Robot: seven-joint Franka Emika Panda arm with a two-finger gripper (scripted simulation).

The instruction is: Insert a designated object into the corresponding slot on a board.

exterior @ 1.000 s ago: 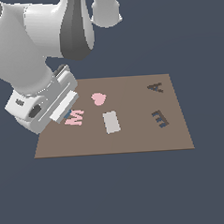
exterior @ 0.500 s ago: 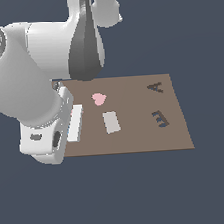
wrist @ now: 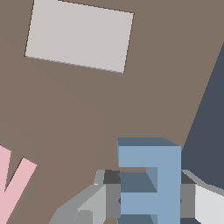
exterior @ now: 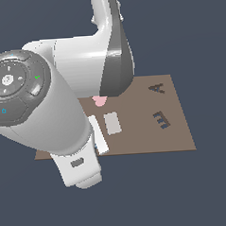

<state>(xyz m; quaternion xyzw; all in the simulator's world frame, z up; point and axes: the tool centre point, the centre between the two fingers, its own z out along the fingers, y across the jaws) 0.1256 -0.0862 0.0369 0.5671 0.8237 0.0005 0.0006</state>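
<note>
Arm: my white arm (exterior: 62,104) has swung down over the exterior view's left end of the flat brown board (exterior: 140,144) in the last second. It now hides that corner.
Pink M-shaped piece (wrist: 13,186): covered by the arm in the exterior view, where it showed a second ago. On the wrist view I see it flat on the board, well apart from the hand.
Hand (wrist: 148,201): clamped on the small blue E-shaped block (wrist: 151,175), one grey pad (wrist: 111,199) pressed against each side.
Block: in the hand, at the board's edge. It is off the surface already.
Pink heart piece (exterior: 100,101): peeking out from under the arm, unmoved.
Pale grey rectangular piece (exterior: 112,123): flat on the board, unmoved.
Dark brown E-shaped recess (exterior: 161,120): empty, well apart from the block, towards the exterior view's right.
Dark A-shaped recess (exterior: 156,88): beyond it; not my target.
Meaning: I judge the grasp made, with the rest of the carry, alignment and insertion left.
</note>
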